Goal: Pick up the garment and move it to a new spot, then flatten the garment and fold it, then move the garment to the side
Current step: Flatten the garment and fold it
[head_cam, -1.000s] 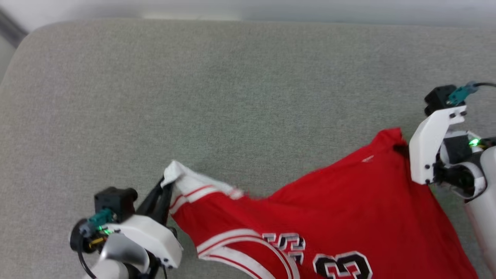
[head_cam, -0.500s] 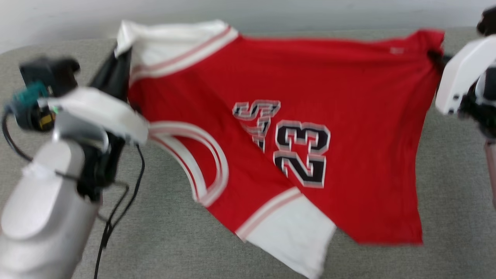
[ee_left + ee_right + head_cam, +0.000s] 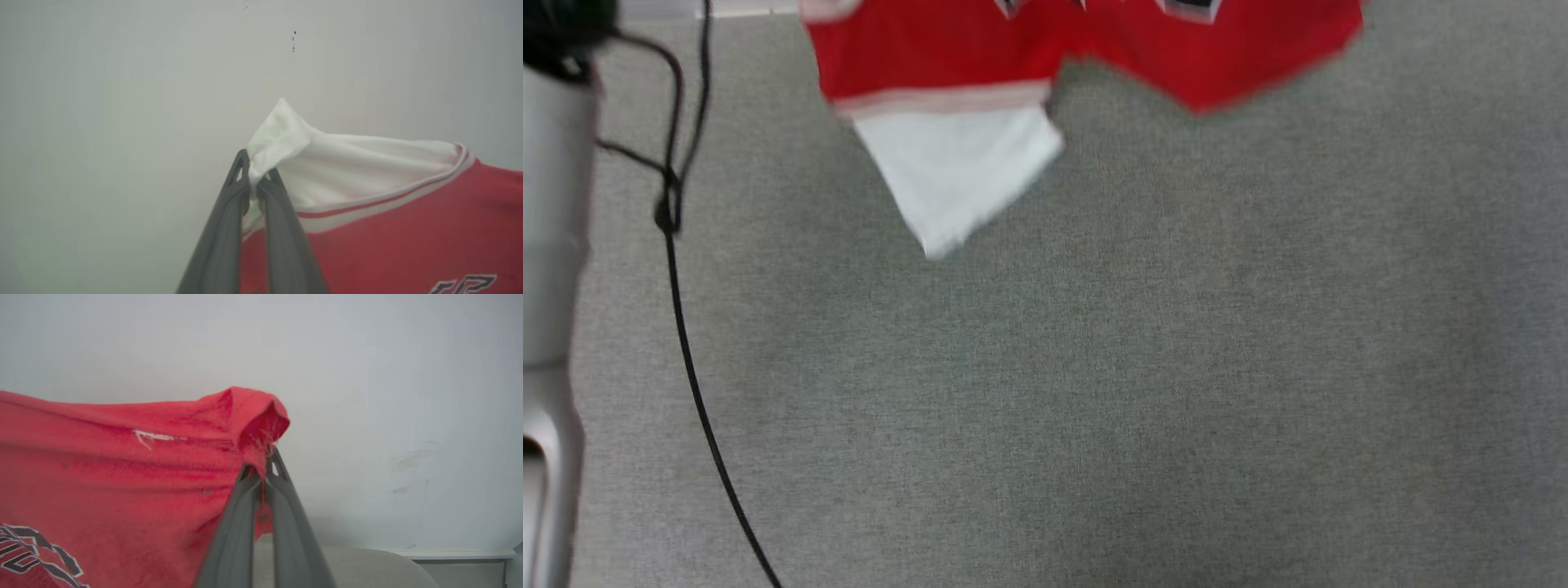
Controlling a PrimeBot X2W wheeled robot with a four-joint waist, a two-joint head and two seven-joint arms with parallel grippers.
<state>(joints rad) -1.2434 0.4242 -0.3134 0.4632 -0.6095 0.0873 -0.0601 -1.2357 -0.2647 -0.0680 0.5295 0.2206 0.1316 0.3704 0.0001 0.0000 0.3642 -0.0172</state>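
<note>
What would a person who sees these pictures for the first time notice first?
The red garment hangs at the top of the head view, its white sleeve dangling above the grey surface. In the wrist views, the left gripper has its jaws shut on a white corner of it, and the right gripper on a red corner.

One red shirt (image 3: 931, 49). It has two white sleeves: one hanging sleeve (image 3: 956, 171) in the head view and one held sleeve (image 3: 347, 171) in the left wrist view. Two grippers, one left gripper (image 3: 254, 179) and one right gripper (image 3: 263, 467). Each has two dark fingers (image 3: 220, 237) — four in all. One black cable (image 3: 689, 343). One pale arm (image 3: 551, 204). One grey table top.
</note>
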